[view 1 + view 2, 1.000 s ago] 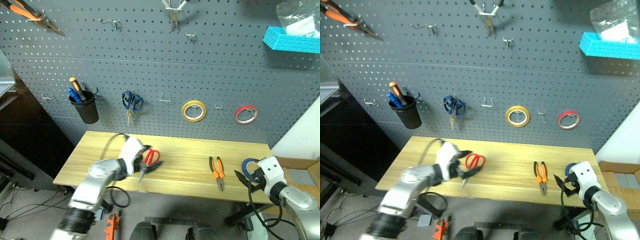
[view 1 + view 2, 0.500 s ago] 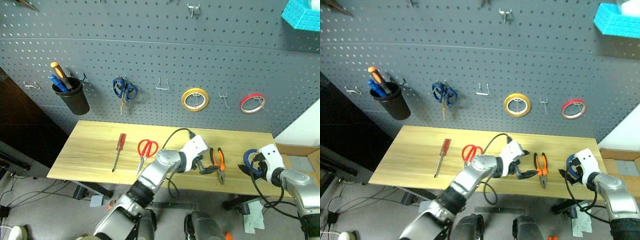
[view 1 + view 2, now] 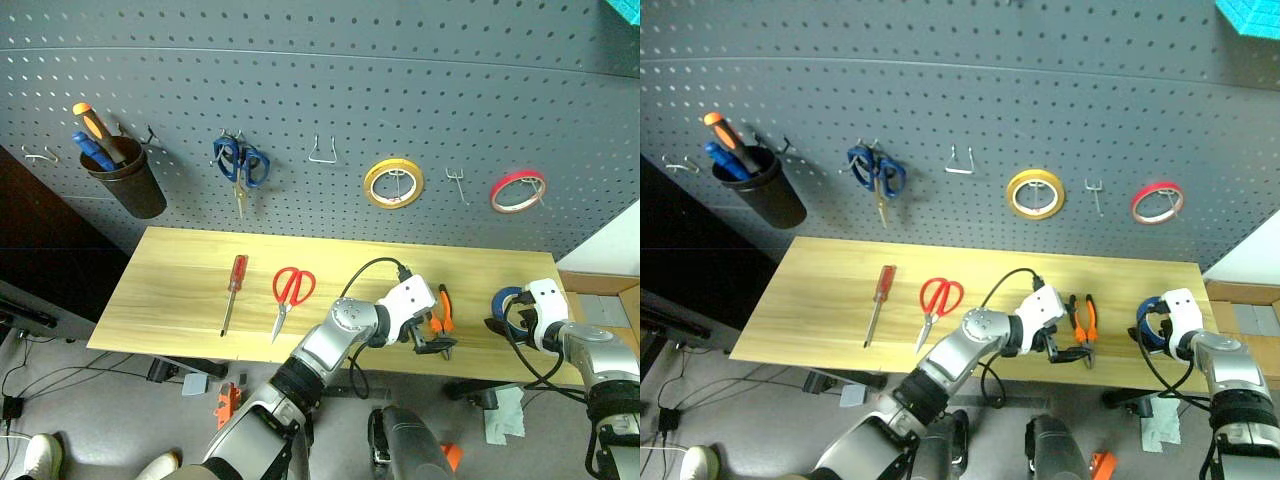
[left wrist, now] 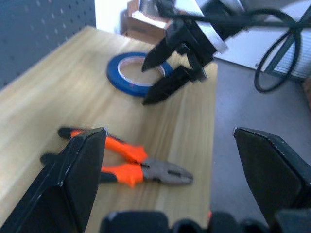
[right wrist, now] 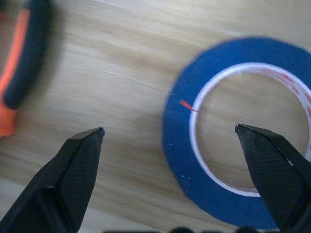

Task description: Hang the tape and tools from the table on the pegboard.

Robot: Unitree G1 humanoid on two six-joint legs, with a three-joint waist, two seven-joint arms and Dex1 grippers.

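The pliers (image 3: 441,318) lie flat on the table (image 3: 180,290), their long axis running front to back: the orange-and-black handles point toward the pegboard (image 3: 300,100) and the grey nose points at the front edge. The left gripper (image 3: 437,343) hangs just over that nose end with its two black fingers spread wide and nothing between them; in the left wrist view the pliers (image 4: 124,162) lie crosswise ahead of the fingers, not touched.

The blue tape (image 3: 503,306) lies flat near the right end of the table, just beyond the pliers as seen from the left gripper. The right gripper (image 3: 503,327) is poised above it, fingers spread apart; in the right wrist view the tape (image 5: 233,131) sits ahead of them, offset toward one finger, with no contact visible.

Well away from both grippers, toward the table's left half, the red-looped scissors (image 3: 290,293) lie with loops toward the pegboard and blades toward the front edge. Beside them the screwdriver (image 3: 233,289) lies nearly parallel, dark red handle toward the pegboard.
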